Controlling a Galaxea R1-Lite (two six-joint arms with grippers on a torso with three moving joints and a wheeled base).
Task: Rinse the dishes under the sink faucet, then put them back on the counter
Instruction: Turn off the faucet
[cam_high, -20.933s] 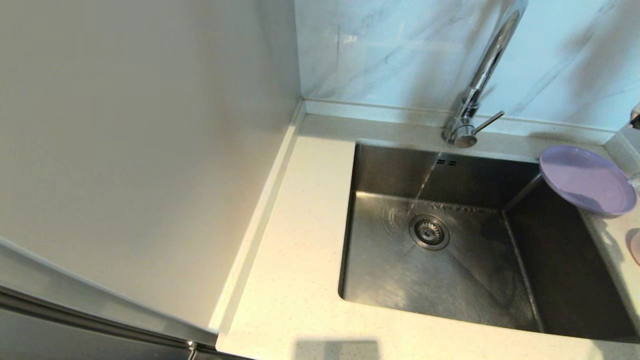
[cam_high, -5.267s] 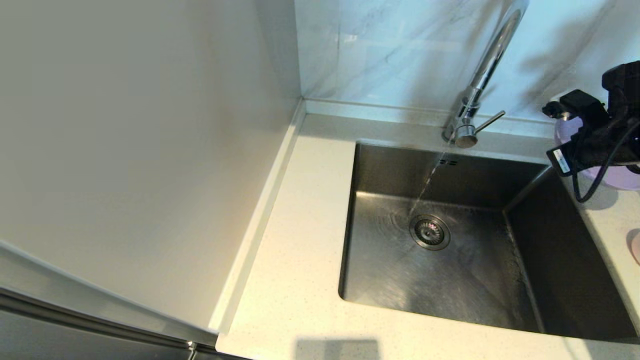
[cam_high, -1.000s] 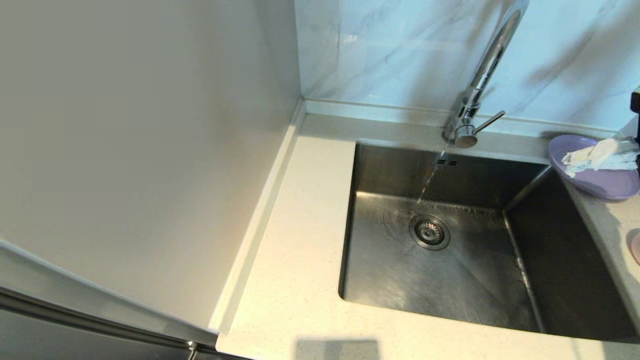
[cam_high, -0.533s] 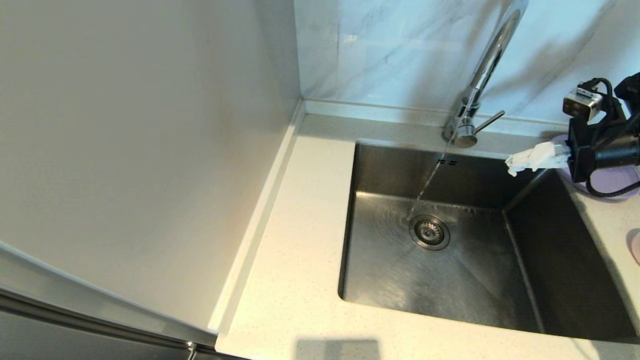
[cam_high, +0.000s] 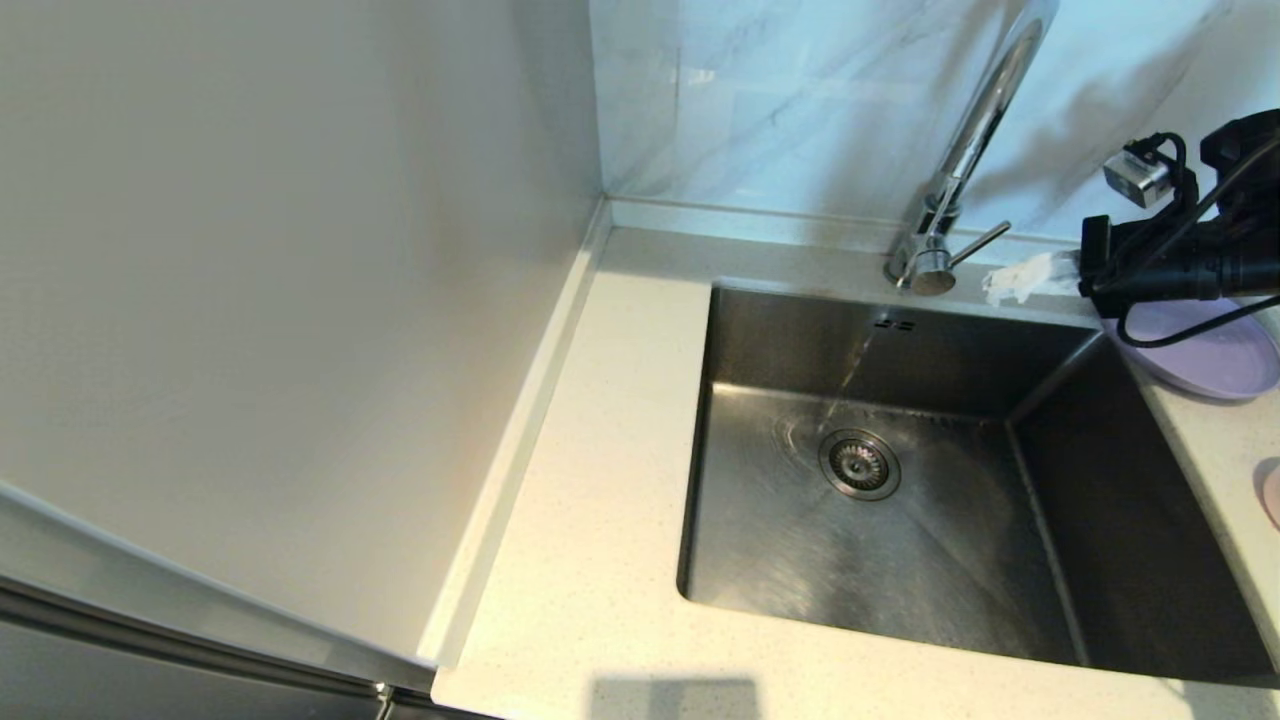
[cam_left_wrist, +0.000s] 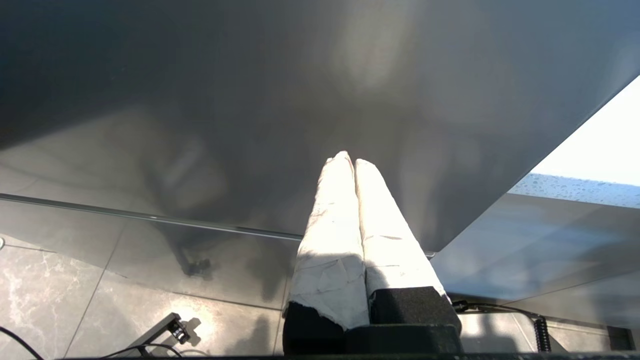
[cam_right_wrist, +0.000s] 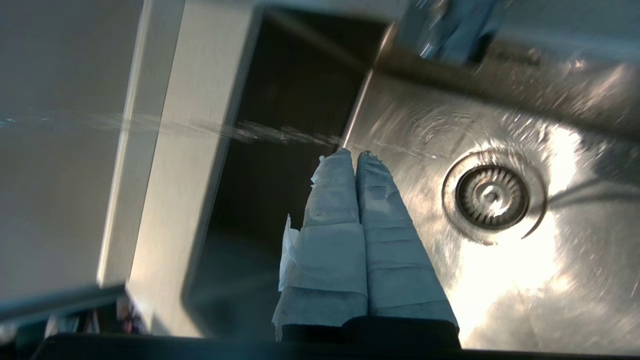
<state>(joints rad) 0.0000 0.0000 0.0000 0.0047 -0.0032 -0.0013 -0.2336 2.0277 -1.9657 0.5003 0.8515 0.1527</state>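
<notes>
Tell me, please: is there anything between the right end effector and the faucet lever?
Nothing visible stands between them. The right end effector, shut and empty, hovers beside the lever of the faucet, above the counter. The purple plate lies behind it.

**What everything looks like it's made of**

The sink (cam_high: 780, 560) is brushed steel, satiny, wet and glinting around the metal drain (cam_high: 858, 464). The tap (cam_high: 960, 160) is mirror-shiny chrome. The counter (cam_high: 600, 520) looks like smooth speckled stone, pretty matt. The wall (cam_high: 800, 100) behind is glossy marble-look tile. The purple plate (cam_high: 1215, 360) is plain matt. Both grippers' fingers (cam_right_wrist: 345, 220) are wrapped in crinkly white paper-like tape.
</notes>
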